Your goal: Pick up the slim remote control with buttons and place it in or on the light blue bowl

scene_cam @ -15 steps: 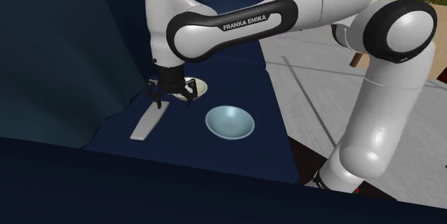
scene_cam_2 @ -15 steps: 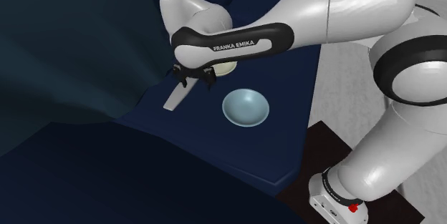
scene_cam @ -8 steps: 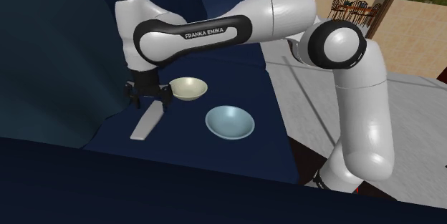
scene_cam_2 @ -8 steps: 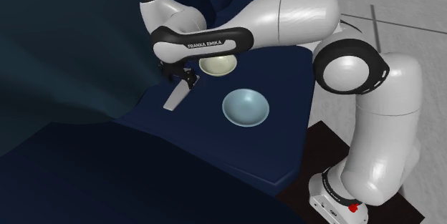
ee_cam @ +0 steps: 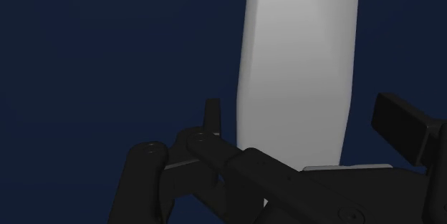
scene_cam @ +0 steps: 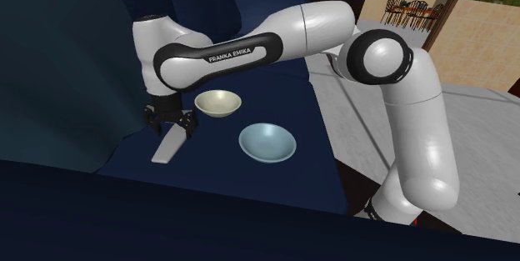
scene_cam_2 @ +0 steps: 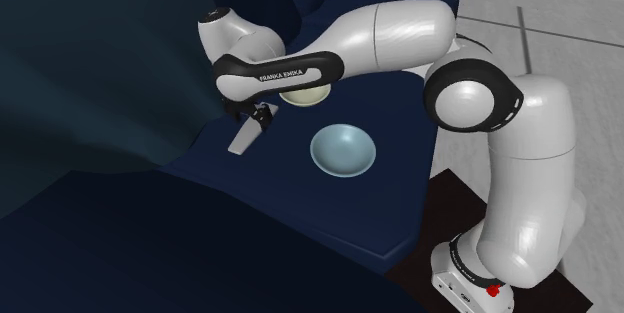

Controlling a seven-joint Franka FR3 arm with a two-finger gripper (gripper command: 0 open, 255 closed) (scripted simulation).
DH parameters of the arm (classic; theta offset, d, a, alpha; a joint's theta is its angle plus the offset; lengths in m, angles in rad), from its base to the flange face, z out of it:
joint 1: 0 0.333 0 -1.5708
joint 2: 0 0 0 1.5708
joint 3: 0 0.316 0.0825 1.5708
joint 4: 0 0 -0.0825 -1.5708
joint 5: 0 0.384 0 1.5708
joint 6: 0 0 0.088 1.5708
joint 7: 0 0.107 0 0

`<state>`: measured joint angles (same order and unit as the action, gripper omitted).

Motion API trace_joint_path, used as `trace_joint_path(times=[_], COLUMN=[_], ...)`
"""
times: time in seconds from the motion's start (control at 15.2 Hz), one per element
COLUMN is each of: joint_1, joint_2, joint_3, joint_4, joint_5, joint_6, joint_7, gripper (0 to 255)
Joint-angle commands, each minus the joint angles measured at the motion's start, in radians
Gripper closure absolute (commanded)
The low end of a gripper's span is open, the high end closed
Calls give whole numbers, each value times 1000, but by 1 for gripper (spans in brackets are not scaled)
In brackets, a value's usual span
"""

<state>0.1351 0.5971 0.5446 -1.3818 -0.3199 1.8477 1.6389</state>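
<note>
— Jaws?
— Spread wide. In the wrist view, gripper (ee_cam: 301,108) straddling the remote (ee_cam: 297,58): one finger (ee_cam: 212,114) just beside its edge, the other (ee_cam: 401,122) off the opposite edge with a gap. No pinch; contact on the near side hard to tell.
— Holding anything?
— Nothing. Remote plain white, lying flat on the dark blue surface (ee_cam: 107,58).
— Whereabouts in the shoulder view?
— Left of centre. Gripper (scene_cam: 171,126) down at the upper end of the remote (scene_cam: 172,144). Blue bowl (scene_cam: 267,142) to the right of it, apart, near mid-frame. Cream bowl (scene_cam: 218,102) above and between the two, close to the gripper.
— And the second exterior view?
— Much the same. Gripper (scene_cam_2: 255,121) over the upper end of the remote (scene_cam_2: 243,139), left of centre; blue bowl (scene_cam_2: 343,151) at mid-frame, apart; cream bowl (scene_cam_2: 305,96) partly behind the arm (scene_cam_2: 380,41).
— Changed from before?
— Lower than half a second ago, when just above the remote's upper end. A second ago, further right, covering most of the cream bowl. Elbow swung in from the upper right too. Remote and both bowls unmoved.
</note>
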Motion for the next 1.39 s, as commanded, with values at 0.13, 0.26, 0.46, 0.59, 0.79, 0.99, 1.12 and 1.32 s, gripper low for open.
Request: trace_joint_path(times=[0.13, 0.26, 0.46, 0.59, 0.79, 0.99, 1.12, 1.32], joint_1=[-2, -2, -2, -3, -4, -3, -2, 0], joint_2=[4, 4, 4, 2, 1, 3, 4, -5], joint_3=[-1, -1, -1, 0, 0, 0, -1, 3], joint_4=[-12, -12, -12, -18, -18, -14, -12, 14], joint_5=[-1, -1, -2, -1, 0, -1, -2, 4], joint_6=[12, 12, 12, 15, 14, 12, 12, -23], joint_7=[1, 1, 1, 2, 1, 1, 1, -3], gripper=[0, 0, 0, 255, 255, 255, 255, 255])
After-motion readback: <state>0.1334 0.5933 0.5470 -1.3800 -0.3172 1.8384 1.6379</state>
